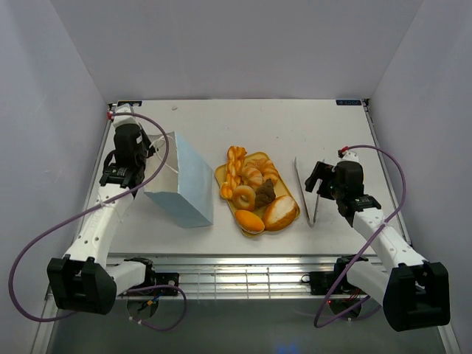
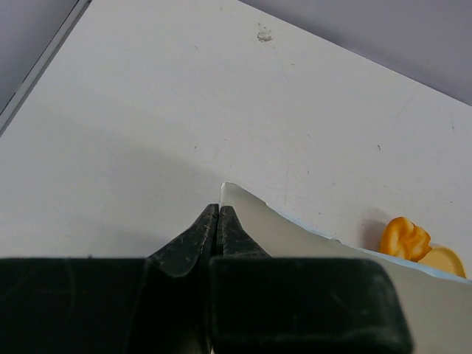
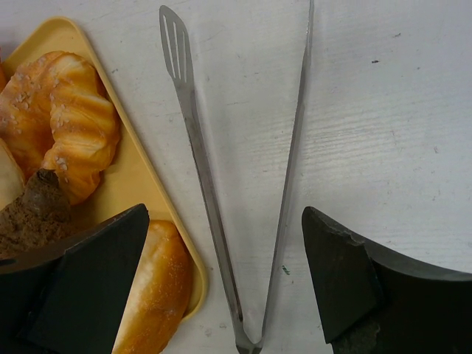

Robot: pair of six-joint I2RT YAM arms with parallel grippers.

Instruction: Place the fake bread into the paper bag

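The fake bread (image 1: 254,188) is a heap of glossy golden pastries with one dark brown piece (image 1: 265,193), lying on a yellow tray. The pale-blue paper bag (image 1: 181,184) stands to the tray's left. My left gripper (image 1: 155,150) is shut on the bag's top edge; in the left wrist view the jaws (image 2: 218,210) pinch the bag's rim (image 2: 310,247). One braided pastry end (image 2: 404,237) shows beyond the bag. My right gripper (image 1: 317,181) is open and empty, hovering over metal tongs (image 3: 195,140), with its fingers (image 3: 110,251) astride them.
The yellow tray (image 1: 220,172) sits mid-table; its corner and an oval roll (image 3: 155,295) lie under my right gripper's left finger. The tongs (image 1: 306,193) lie just right of the tray. Grey walls close in the table on three sides.
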